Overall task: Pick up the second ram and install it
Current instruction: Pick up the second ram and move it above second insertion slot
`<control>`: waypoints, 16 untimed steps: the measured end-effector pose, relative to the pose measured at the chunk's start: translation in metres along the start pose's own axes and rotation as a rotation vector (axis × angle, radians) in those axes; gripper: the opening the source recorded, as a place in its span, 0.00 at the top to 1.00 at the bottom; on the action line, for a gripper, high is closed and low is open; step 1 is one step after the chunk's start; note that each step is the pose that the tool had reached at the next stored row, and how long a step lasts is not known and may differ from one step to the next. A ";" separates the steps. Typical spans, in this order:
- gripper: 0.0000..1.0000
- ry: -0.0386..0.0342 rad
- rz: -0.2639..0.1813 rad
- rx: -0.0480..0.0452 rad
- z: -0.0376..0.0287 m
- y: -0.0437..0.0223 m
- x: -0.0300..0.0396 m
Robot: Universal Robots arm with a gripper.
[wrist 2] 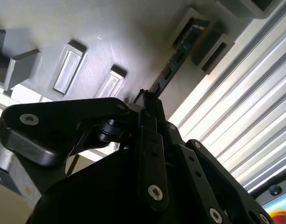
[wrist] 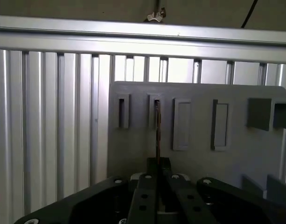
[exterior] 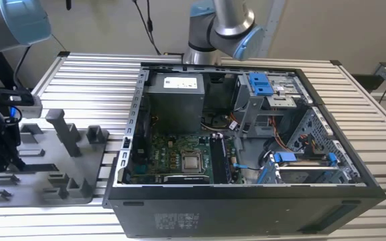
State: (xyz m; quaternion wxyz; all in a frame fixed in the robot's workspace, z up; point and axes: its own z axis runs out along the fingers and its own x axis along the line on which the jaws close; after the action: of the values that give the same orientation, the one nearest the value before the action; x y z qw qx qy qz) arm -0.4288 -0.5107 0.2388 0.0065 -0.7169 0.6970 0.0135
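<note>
Lifting is judged the step in hand. In the first wrist view, the black two-fingered hand [wrist: 157,164] is seen closed on the thin dark second ram [wrist: 157,133], held edge-on just above a slot of the light grey plastic tray [wrist: 129,149]. In the second wrist view, the same pinch is shown. In the exterior view, that tray lies on the slatted metal desk [exterior: 79,65]. A further lift away from the tray is called for.

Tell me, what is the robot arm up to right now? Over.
Gripper shut on the second ram. Ram edge-on, far end just above a slot of the grey tray. Open computer case stands at the exterior view's right.
</note>
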 end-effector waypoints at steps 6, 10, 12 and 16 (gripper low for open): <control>0.86 0.0000 0.000 0.0003 -0.0091 0.0001 -0.0003; 0.86 0.0000 0.001 0.0008 -0.0145 0.0002 -0.0004; 0.86 0.0001 0.001 0.0010 -0.0171 0.0002 -0.0005; 0.86 0.0000 0.002 0.0011 -0.0229 0.0003 -0.0007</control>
State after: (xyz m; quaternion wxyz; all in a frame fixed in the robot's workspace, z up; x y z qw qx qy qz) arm -0.4289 -0.5107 0.2617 0.0069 -0.7163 0.6977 0.0131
